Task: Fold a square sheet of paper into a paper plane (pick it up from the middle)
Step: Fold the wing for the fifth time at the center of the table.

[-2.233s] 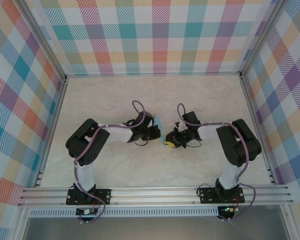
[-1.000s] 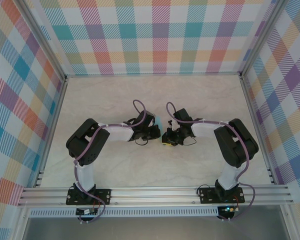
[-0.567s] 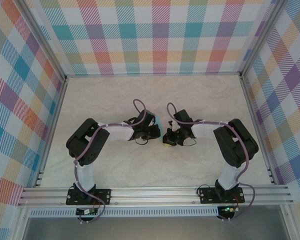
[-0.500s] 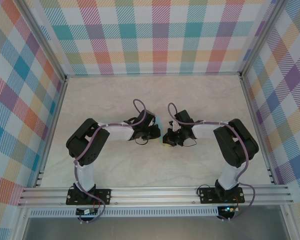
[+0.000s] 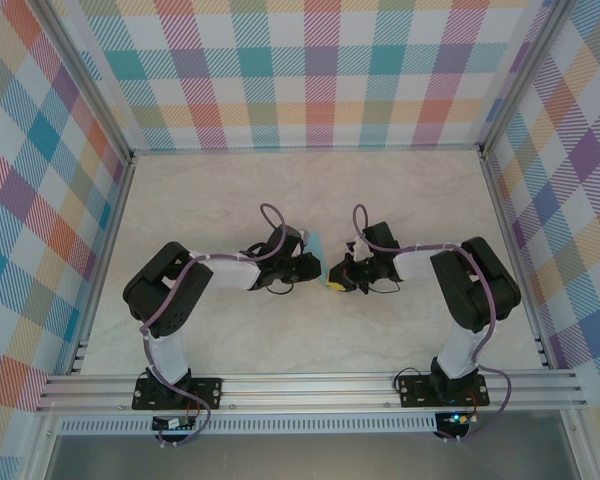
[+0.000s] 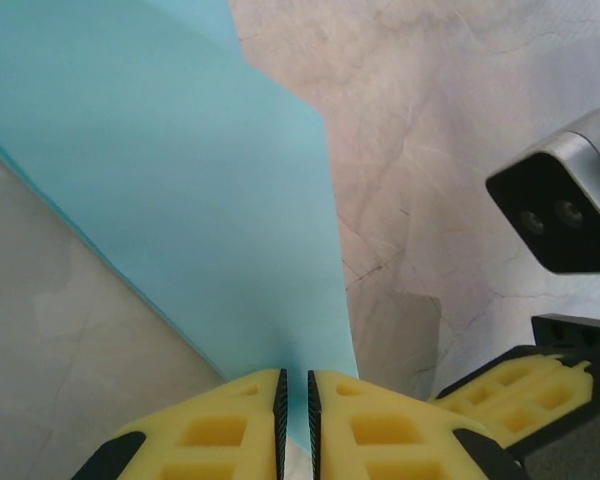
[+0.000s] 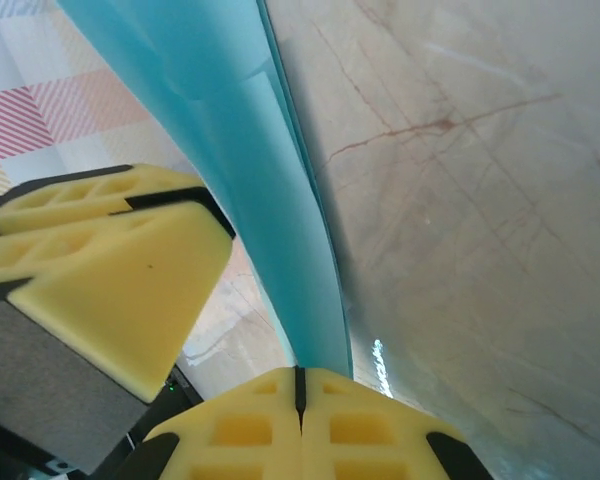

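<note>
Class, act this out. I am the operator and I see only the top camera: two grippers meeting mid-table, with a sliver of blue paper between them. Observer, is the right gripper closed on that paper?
Observer: Yes. In the right wrist view the right gripper has its yellow fingers pressed together on the edge of the paper.
Operator: And the left one?
Observer: In the left wrist view the left gripper shows a narrow gap between its fingers, with the paper running through it.
Operator: Is the sheet a single flat layer?
Observer: It seems not. The right wrist view shows a second layer overlapping along its edge, so it looks folded.
</note>
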